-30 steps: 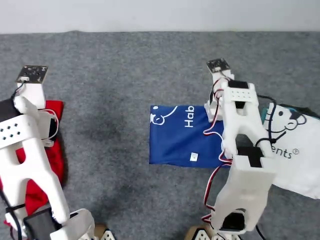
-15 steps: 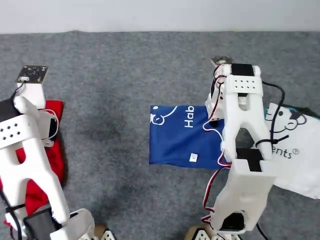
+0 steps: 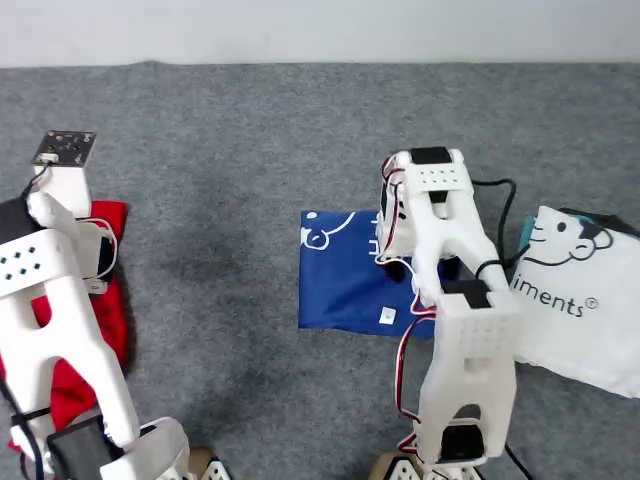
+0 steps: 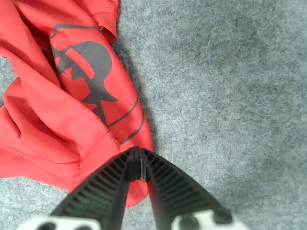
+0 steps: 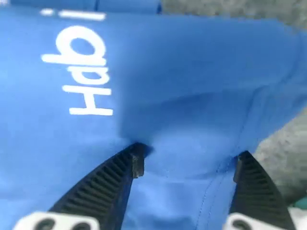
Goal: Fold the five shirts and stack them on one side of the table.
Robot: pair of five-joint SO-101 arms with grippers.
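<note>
Your right arm has just swung in from the 3 o'clock edge of the blue shirt (image 3: pixel 340 285) and now sits over its right-hand part, so the white shirt (image 3: pixel 580 320) beside it is uncovered. The blue shirt itself hasn't shifted; it lies flat at the centre of the grey surface (image 3: pixel 220 150). At the wrist, your right gripper (image 5: pixel 189 165) is spread wide, fingers straddling a raised ridge of blue cloth with nothing pinched yet. That looks like the set-up for a grab to start the fold. Your left arm hasn't budged: the left gripper (image 4: pixel 138 165) is clenched over the hem of the red shirt (image 3: pixel 112 310) at 9 o'clock, and whether it has cloth between its tips is hard to say. Count with me: one red, one blue, one white at 3 o'clock, with a teal sliver (image 3: pixel 524 232) peeking from under the white, possibly a fourth. Two arms. No folded stack has formed yet.
</note>
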